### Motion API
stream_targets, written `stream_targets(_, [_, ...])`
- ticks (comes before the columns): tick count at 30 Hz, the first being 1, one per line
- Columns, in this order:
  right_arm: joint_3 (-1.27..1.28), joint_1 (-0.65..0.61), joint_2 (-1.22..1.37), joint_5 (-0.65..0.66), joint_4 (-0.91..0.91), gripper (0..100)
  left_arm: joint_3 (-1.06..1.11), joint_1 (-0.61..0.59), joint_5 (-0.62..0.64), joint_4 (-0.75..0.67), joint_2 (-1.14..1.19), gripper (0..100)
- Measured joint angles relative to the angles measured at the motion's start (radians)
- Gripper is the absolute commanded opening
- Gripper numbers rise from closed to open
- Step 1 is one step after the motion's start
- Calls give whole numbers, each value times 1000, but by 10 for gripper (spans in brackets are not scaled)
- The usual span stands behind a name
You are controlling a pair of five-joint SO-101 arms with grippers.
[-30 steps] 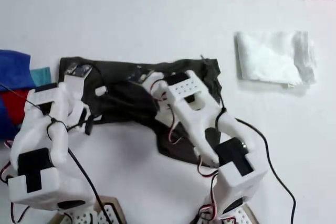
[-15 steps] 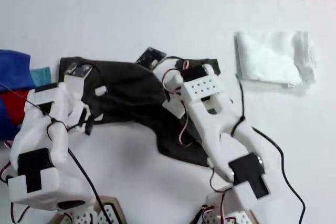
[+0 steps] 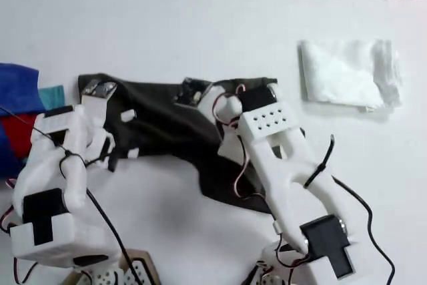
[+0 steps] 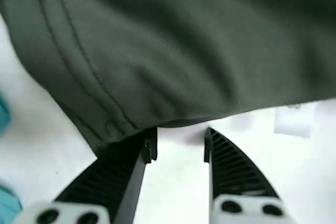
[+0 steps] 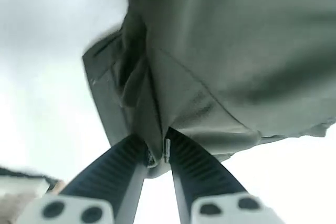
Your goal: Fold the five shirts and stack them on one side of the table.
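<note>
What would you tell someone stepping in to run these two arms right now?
Left gripper: open, fingers apart at the hem of the dark shirt.
Right gripper: shut on a fold of the dark shirt.
Things: the dark shirt lies crumpled mid-table; a white shirt lies on the right side; coloured shirts are heaped at the left edge.
Done: the white shirt is folded.
Left: fold the dark shirt and the heap, then stack them all.

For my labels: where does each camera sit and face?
High view: above the table, looking down on both arms and the dark shirt.
Left wrist view: on that wrist, past the open left gripper to the shirt's hem.
Right wrist view: on that wrist, at the right gripper pinching the shirt.
All three share the shirt.
</note>
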Motion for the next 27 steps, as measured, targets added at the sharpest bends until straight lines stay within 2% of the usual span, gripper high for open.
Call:
stream_targets(6, [160,-49,44,9,-110,28,0,0,0,0,0,160])
stream_targets(8, [187,-57,64,-26,-172,98,0,0,0,0,0,161])
stream_targets(12, [190,-58,64,-109,-207,326,0,0,0,0,0,161])
stream_targets(14, [183,-58,64,-117,-175,371,0,0,0,0,0,161])
stream_targets(21, [172,-57,-86,-117,0,351,0,0,0,0,0,161])
stream_targets(24, [232,-60,-127,-117,-11,352,0,0,0,0,0,161])
stream_targets(27, [321,-58,-130,-117,-103,352,0,0,0,0,0,161])
